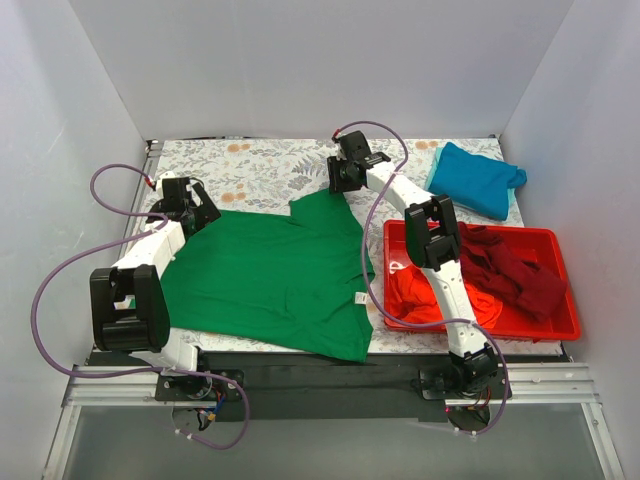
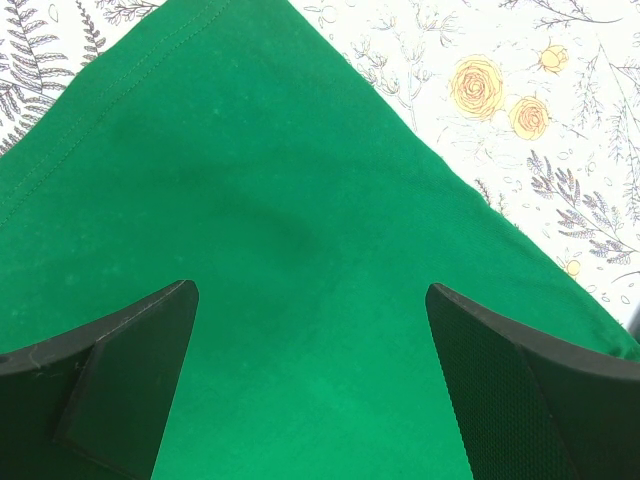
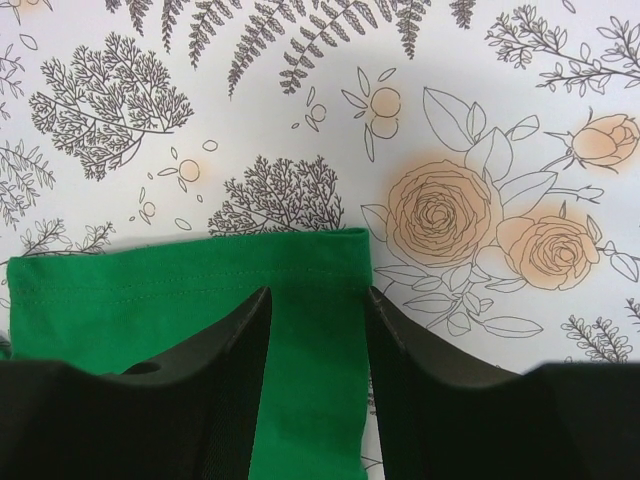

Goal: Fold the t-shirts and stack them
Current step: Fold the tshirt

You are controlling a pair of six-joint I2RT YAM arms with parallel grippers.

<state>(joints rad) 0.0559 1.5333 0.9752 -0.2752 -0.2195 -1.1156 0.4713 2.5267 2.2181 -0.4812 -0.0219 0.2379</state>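
While the top view takes in the whole green t-shirt, a smooth knit spread flat at the centre of the frame on a rose-and-fern printed tablecloth, each wrist view shows only a patch of it. Over a pointed corner with a stitched hem, the left gripper hangs with its jaws wide apart. Partly parted, the right gripper straddles the flat stitched sleeve hem. Only the top view shows the folded teal t-shirt at upper right and the rigid glossy red tray holding the crumpled maroon t-shirt and orange-red t-shirt.
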